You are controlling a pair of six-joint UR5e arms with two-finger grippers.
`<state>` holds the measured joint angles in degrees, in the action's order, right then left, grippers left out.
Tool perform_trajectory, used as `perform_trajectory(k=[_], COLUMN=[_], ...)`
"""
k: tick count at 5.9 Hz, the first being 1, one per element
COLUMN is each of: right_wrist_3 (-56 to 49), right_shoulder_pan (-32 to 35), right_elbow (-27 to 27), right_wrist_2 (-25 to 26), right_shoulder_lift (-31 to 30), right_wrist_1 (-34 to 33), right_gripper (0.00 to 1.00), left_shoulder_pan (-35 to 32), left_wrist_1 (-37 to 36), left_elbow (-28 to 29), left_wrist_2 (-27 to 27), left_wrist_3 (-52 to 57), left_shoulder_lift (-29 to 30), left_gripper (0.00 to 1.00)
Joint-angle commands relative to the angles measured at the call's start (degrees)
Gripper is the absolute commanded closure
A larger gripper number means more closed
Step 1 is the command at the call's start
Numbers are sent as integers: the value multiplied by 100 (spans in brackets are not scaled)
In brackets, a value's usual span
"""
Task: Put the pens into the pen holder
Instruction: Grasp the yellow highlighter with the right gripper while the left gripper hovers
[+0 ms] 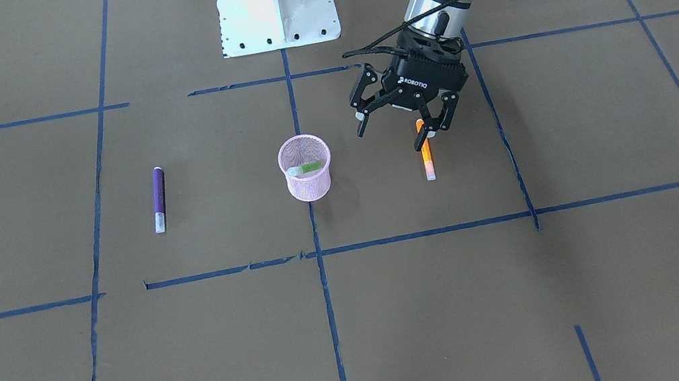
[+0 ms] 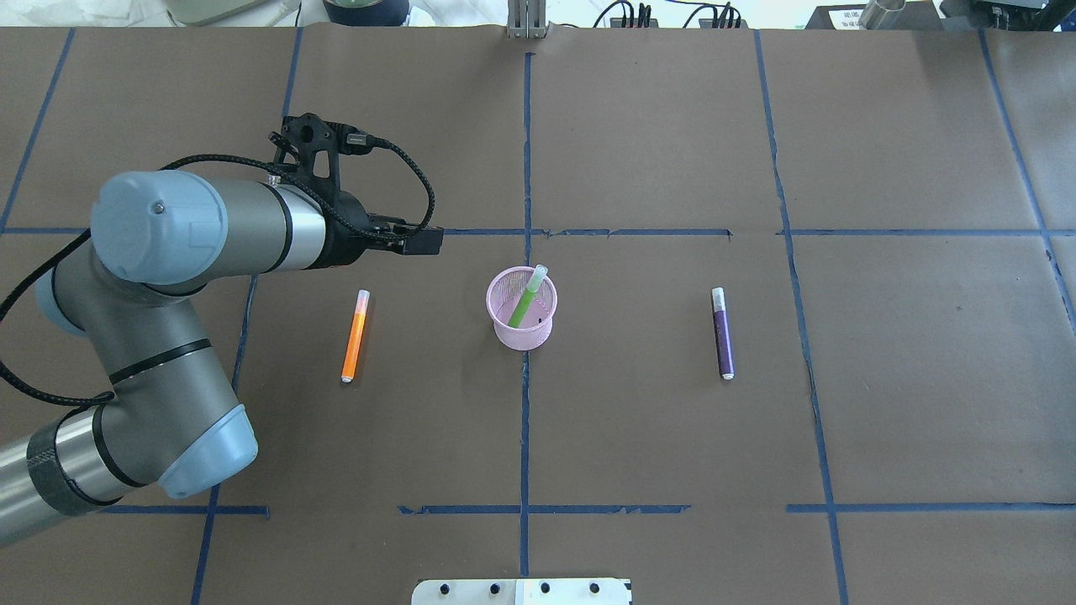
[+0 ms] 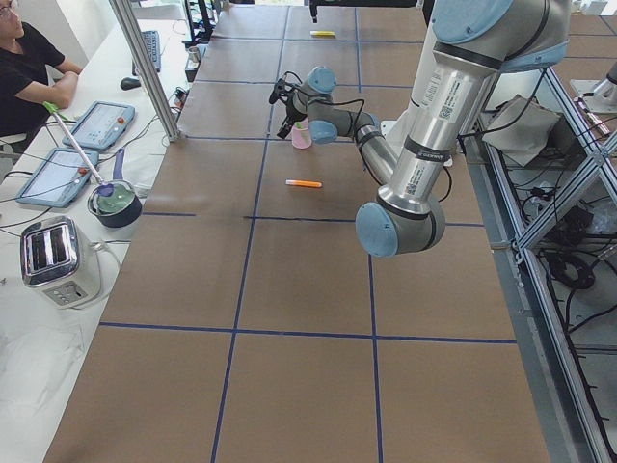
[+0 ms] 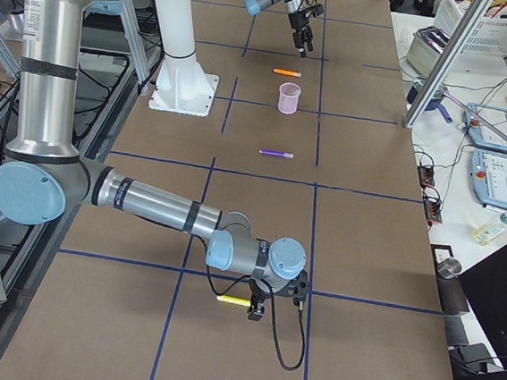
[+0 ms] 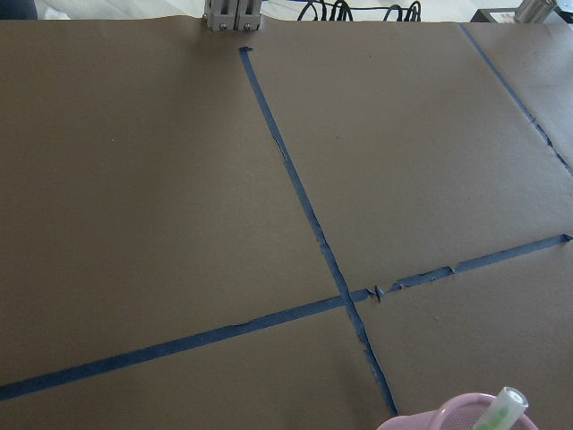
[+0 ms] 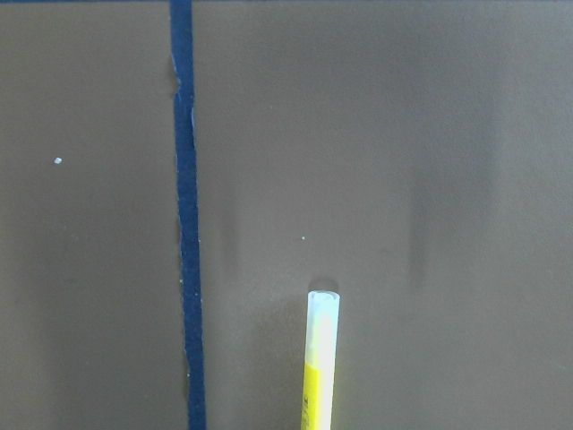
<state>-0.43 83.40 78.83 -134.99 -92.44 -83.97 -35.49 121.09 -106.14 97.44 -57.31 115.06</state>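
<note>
The pink mesh pen holder stands at the table's middle, with the green pen leaning inside it. The holder's rim and the green pen's cap show at the bottom of the left wrist view. The orange pen lies on the robot's left of the holder, the purple pen on its right. My left gripper is open and empty, raised between the orange pen and the holder. My right gripper is far off, beside a yellow pen; I cannot tell its state.
The yellow pen lies near a blue tape line. The white robot base stands behind the holder. A side bench with a toaster and tablets, and an operator, is past the table's far edge.
</note>
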Motion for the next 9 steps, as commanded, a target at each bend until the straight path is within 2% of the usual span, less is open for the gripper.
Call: perform_trajectory(k=[1, 5, 6, 7, 9], right_wrist_3=[25, 34, 95, 322, 333], right_shoulder_pan=[-208, -429, -464, -517, -570], right_elbow=[-252, -842, -861, -869, -878], right_wrist_2=[-1, -18, -27, -44, -53], right_shoulder_lift=[112, 138, 147, 173, 174], right_wrist_1=[4, 267, 293, 302, 302], right_gripper=[3, 4, 8, 35, 38], left_shoulder_pan=[-19, -10, -10, -10, -19], left_wrist_1=[2, -7, -7, -16, -16], left_elbow=[-3, 41, 50, 32, -3], left_wrist_2=[38, 56, 64, 64, 64], left_wrist_3=[-9, -9, 0, -9, -9], left_shoulder_lift=[-10, -36, -80, -80, -89], left_gripper=[0, 0, 0, 0, 0])
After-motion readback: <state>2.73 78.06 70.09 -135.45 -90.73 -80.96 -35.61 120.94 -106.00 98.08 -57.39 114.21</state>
